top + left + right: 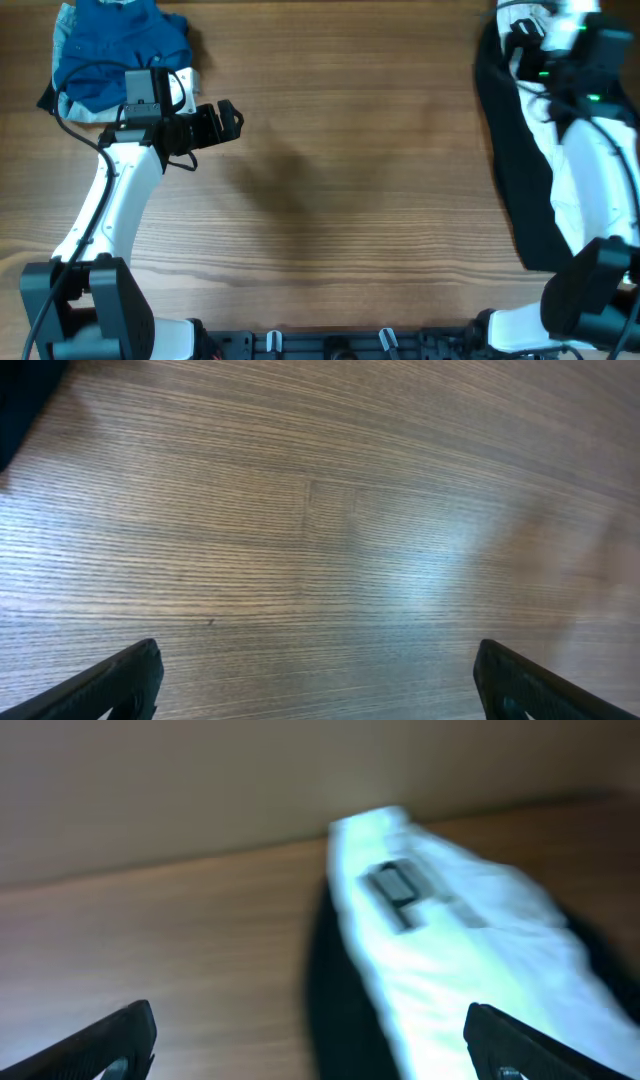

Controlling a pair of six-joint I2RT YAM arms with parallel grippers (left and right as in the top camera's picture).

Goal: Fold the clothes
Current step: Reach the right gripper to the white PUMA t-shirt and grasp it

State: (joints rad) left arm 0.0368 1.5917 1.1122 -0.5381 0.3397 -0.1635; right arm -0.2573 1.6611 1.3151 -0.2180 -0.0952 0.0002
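Pincers [228,120] [310,1020]: two, agape; garments [120,45] [512,170]: perhaps four.

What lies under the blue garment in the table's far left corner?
A pale-blue garment shows beneath the blue garment, peeking out along its left edge. How far it runs under the blue one, and whether anything else lies below, is covered.

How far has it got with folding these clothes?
Possibly done: a blue pile sits bundled in the far left corner. In hand: nothing; the left gripper hangs open over the table, the right gripper open, pointing at the white garment. Still to do: that white garment and the black garment with it lie rumpled on the right.
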